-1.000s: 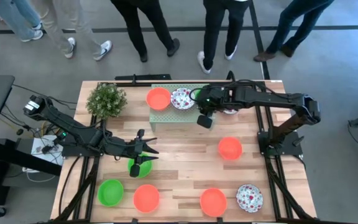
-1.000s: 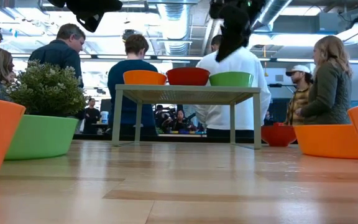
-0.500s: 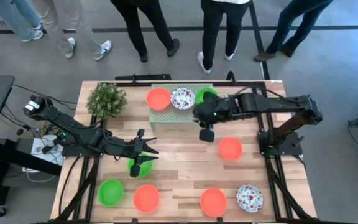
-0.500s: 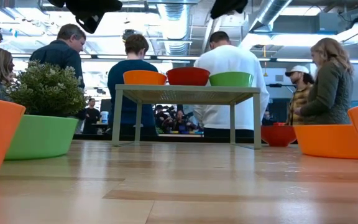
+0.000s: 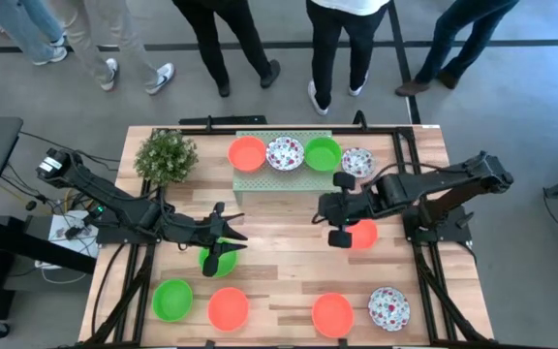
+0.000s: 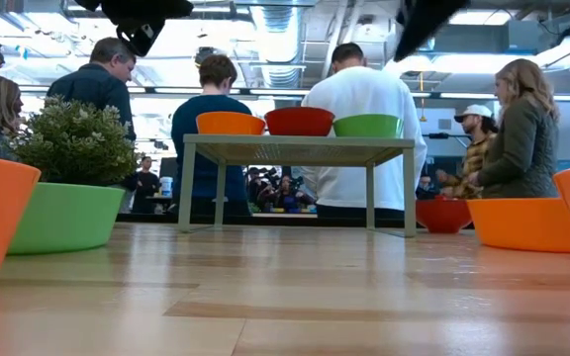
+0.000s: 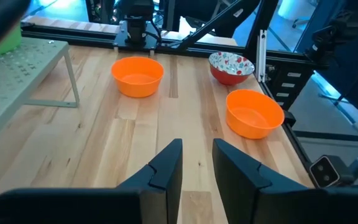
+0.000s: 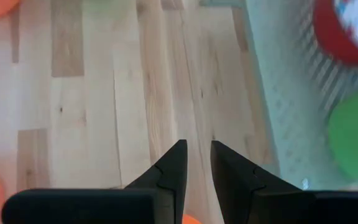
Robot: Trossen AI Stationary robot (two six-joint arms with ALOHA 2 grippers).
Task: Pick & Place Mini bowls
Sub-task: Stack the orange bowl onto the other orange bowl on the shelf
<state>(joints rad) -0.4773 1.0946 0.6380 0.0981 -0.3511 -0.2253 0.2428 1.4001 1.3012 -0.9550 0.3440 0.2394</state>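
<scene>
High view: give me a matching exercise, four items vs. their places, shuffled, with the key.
Items
1. potted plant
2. green bowl on the rack
3. right gripper
4. left gripper

Places
A. rightmost of the three bowls on the pale green rack
B. far left corner of the table, beside the rack
C. over a green bowl on the table's left half
D. at the left edge of the orange bowl on the right half

Pairs: 1-B, 2-A, 3-D, 4-C
</scene>
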